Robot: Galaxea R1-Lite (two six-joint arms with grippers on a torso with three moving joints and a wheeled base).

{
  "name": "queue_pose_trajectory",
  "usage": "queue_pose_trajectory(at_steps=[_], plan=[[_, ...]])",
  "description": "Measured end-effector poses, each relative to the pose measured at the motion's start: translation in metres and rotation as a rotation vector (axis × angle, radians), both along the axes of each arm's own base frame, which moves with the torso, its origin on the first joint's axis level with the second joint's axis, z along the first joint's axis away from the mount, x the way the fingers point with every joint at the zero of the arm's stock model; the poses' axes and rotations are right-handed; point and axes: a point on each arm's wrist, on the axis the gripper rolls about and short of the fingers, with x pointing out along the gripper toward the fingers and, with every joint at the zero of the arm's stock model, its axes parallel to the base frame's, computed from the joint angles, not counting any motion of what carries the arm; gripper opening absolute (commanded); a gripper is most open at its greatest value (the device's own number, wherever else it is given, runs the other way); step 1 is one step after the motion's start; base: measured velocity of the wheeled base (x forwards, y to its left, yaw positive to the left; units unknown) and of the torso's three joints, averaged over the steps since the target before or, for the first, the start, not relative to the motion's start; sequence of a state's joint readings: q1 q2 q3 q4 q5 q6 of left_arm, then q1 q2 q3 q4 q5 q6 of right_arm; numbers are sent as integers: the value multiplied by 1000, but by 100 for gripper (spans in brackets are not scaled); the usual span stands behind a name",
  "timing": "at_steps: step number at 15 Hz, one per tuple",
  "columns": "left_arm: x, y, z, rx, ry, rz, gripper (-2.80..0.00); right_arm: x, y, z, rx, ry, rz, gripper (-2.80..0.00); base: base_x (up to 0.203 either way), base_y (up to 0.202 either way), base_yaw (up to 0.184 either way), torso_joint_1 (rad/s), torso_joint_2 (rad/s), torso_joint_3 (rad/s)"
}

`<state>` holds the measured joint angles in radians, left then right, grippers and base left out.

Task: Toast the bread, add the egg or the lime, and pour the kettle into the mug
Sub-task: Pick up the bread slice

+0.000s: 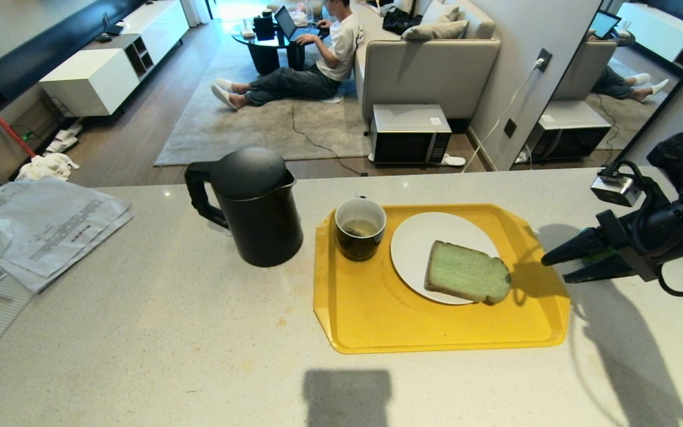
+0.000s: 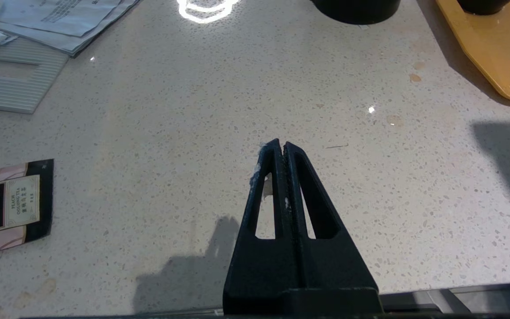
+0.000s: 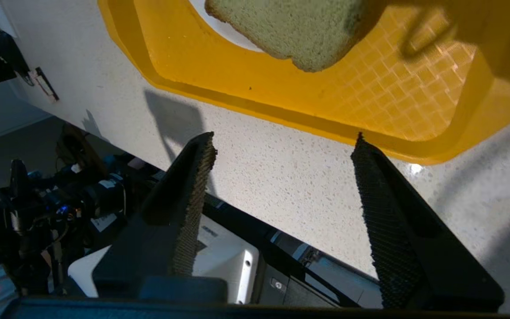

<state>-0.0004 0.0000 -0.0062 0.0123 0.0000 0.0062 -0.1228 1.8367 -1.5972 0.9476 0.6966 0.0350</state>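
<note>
The right gripper (image 1: 557, 267) is hovering at the right edge of the yellow tray (image 1: 377, 308), its fingers (image 3: 193, 195) standing wide apart and holding nothing, the tips pointing toward the bread (image 1: 467, 280). The bread is lying just ahead of those fingertips, clear of them, resting flat on the white plate (image 1: 418, 243) with one corner hanging over the plate's rim above the tray floor. In the right wrist view the tray's rim is crossing just beyond the two open fingers, with bare countertop (image 1: 169, 332) showing between them and the slice beyond that. Farther out from the fingertips, past the plate, the mug (image 1: 360, 229) is standing on the tray with a tea bag showing inside it, touching or nearly touching the plate's edge; I cannot tell which. Beyond the mug, off the tray and on the countertop, the kettle (image 1: 251, 204) is standing upright with its lid on and its handle turned away from the tray. The left gripper (image 2: 281, 150) is hanging over bare counter well apart from the tray, its fingers pressed together on nothing, with a tea sachet (image 2: 9, 206) lying off to one side of them and a pile of papers (image 1: 51, 231) farther ahead. A person (image 1: 312, 59) is sitting on the rug beyond the counter.
</note>
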Motion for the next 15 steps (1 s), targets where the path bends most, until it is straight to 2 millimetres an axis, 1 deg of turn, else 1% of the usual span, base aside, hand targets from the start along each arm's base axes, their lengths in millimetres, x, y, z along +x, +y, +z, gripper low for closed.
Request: queue_pose_trajectory(at_steps=[4, 7, 12, 15], plan=[[0, 0, 0, 0, 0, 0, -280, 23, -2, -18, 72, 23, 26, 0, 0, 0, 0, 0, 0, 0], [0, 0, 0, 0, 0, 0, -280, 39, -4, -33, 70, 35, 49, 0, 0, 0, 0, 0, 0, 0], [0, 0, 0, 0, 0, 0, -280, 54, -6, -58, 66, 69, 85, 0, 0, 0, 0, 0, 0, 0], [0, 0, 0, 0, 0, 0, -280, 60, -6, -68, 69, 91, 90, 0, 0, 0, 0, 0, 0, 0]])
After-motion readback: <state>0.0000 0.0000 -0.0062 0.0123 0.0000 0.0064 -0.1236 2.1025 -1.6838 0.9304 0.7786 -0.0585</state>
